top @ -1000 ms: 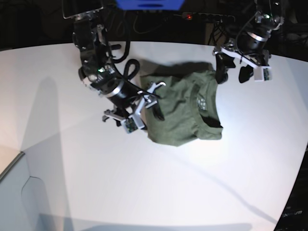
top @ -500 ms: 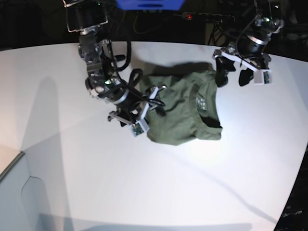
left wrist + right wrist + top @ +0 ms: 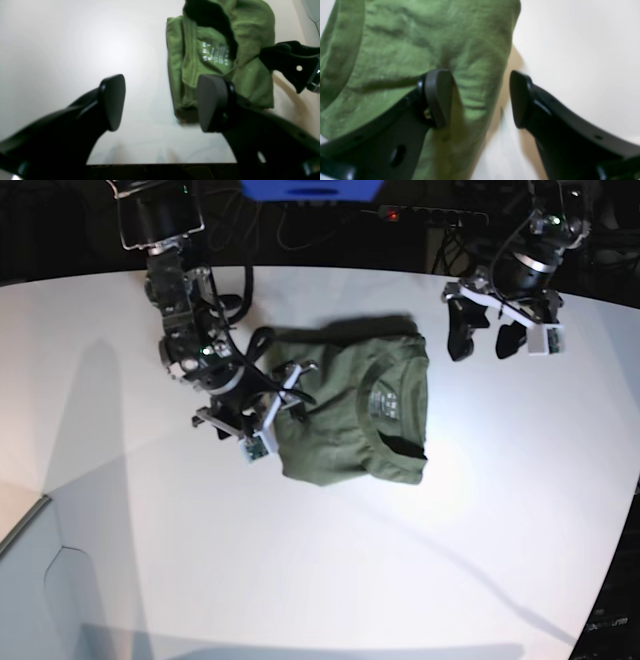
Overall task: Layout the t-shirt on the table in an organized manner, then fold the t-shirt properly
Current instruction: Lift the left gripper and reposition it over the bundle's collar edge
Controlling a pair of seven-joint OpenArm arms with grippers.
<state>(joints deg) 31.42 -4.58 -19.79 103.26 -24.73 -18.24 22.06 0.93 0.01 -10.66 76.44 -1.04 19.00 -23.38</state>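
Note:
The olive-green t-shirt (image 3: 350, 415) lies in a folded, wrinkled bundle on the white table (image 3: 300, 560), collar and pale neck print facing up. My right gripper (image 3: 290, 390) stands open astride the shirt's left edge. In the right wrist view one finger rests over the t-shirt (image 3: 420, 37), the other over bare table (image 3: 582, 50), and the right gripper (image 3: 480, 97) holds nothing. My left gripper (image 3: 482, 340) hangs open to the right of the shirt, apart from it. In the left wrist view the left gripper (image 3: 160, 100) is empty, with the t-shirt (image 3: 250, 37) lying beyond its right finger.
A grey panel (image 3: 40, 580) sits at the table's lower-left corner. Dark clutter with a power strip (image 3: 430, 215) and a blue object (image 3: 310, 188) lies behind the far edge. The table's curved edge runs down the right side.
The shirt has slid left with my right arm, away from the left gripper. The right gripper's jaws have opened a little wider. The left gripper has hardly moved.

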